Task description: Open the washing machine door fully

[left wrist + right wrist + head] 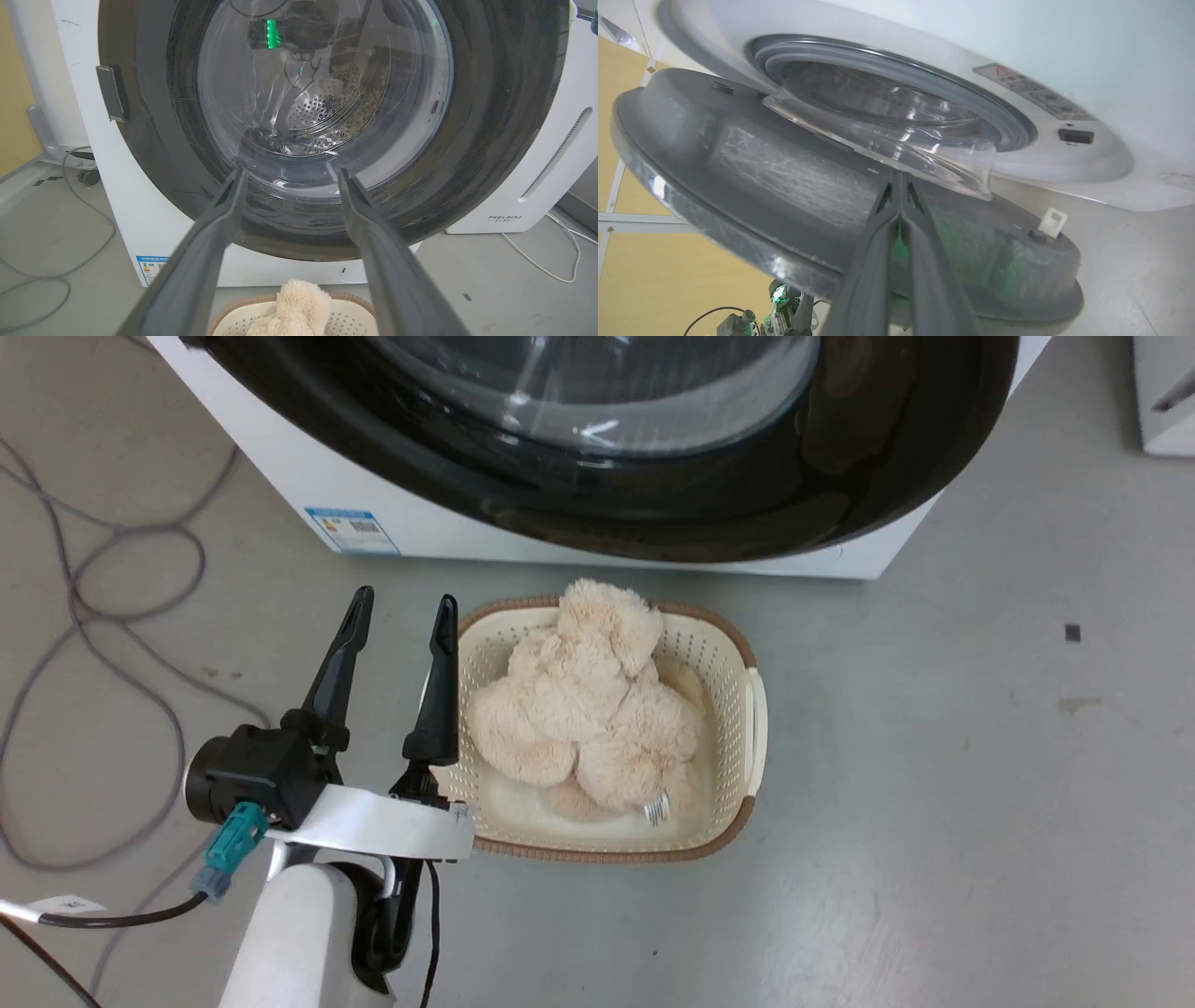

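Washing machine door (761,186) ajar.
Right gripper (900,177) pinched closed, empty, tips at its inner face; left gripper (406,595) spread wide, empty, basket (738,784) at its 3 o'clock.

FEELBIRD is printed low on the white unit (537,163) beside the washing machine (140,224), whose blue label sticker (152,267) is too small to read.

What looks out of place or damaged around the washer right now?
Nothing is spilled or broken. The washing machine door stands ajar, with pale scuff streaks across its inner face near the shut right gripper. A basket holding a plush toy sits on the floor just below the door, possibly in the way.
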